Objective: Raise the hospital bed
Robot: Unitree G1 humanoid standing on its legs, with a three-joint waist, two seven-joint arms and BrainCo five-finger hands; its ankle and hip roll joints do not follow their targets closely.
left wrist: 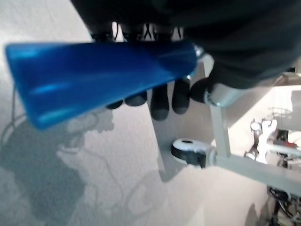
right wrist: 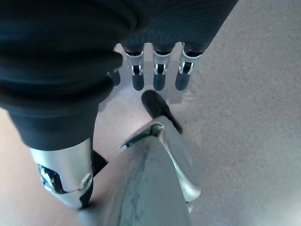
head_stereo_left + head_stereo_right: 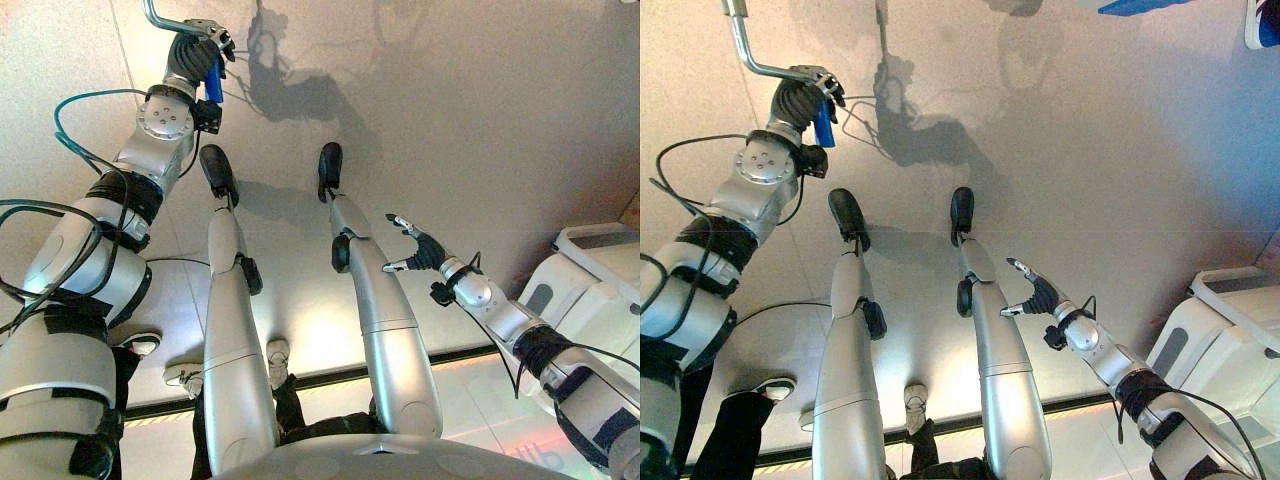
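Step in hand: cranking. My left hand [image 3: 805, 95] is curled round the blue grip [image 1: 101, 70] of the crank [image 3: 745, 50], low over the floor [image 3: 450, 110]. Right hand [image 3: 420, 248] hangs relaxed, holding nothing. Next I judge: turn the crank steadily, grip closed.

crank handle [image 3: 212, 82] in left hand [image 3: 196, 52], bed [image 3: 590, 290] ahead

Pale grey speckled floor [image 3: 1120, 130], white bedside cabinet [image 3: 1220, 340] at right
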